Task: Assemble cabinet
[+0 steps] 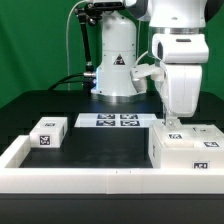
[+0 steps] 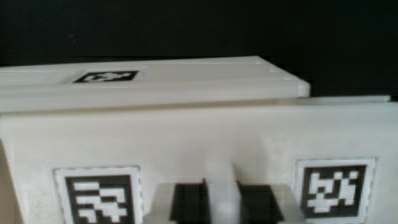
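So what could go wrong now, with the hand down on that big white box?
Two things, probably. The hand is down at the cabinet, and in the wrist view its dark fingers sit on either side of a thin white piece. They seem to grip it, but a poor hold might let the part slip or tilt. The cabinet also lies close to the border rail, so a push could jam it there.
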Controlling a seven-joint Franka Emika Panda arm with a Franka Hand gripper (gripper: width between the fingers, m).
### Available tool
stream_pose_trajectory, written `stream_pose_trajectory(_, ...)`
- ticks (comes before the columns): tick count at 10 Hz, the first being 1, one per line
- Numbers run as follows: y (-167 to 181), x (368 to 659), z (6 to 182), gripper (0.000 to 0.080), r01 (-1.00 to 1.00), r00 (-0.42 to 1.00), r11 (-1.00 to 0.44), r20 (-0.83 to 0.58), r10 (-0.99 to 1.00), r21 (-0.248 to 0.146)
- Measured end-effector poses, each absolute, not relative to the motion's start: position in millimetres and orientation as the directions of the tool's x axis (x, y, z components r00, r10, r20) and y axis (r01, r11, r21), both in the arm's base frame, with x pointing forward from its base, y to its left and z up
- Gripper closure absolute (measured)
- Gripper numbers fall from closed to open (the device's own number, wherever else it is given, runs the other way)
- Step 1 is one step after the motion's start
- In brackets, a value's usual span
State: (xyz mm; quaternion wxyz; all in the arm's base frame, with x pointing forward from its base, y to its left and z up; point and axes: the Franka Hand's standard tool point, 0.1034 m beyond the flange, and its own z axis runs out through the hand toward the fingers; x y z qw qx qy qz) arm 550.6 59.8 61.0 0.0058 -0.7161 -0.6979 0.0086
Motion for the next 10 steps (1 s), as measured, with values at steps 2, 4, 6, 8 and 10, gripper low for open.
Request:
stream_pose_trajectory(2,59.3,564.3,60.9,0.0729,0.999,0.031,-0.031,-0.002,1.0,-0.017)
stream_pose_trajectory(4,58.6,577.4,60.5,0.0729,0.999,0.022,-0.023,-0.007,1.0,-0.038)
stream_pose_trajectory(6,58.7,577.4,60.6,0.0729,0.999,0.011,-0.012,-0.007,1.0,-0.04)
stream_pose_trajectory(8,58.7,577.3,60.3,0.0642,0.999,0.012,-0.012,-0.007,1.0,-0.04)
stream_pose_trajectory(10,58.7,577.2,60.2,0.0339,0.999,0.012,-0.012,-0.007,1.0,-0.04)
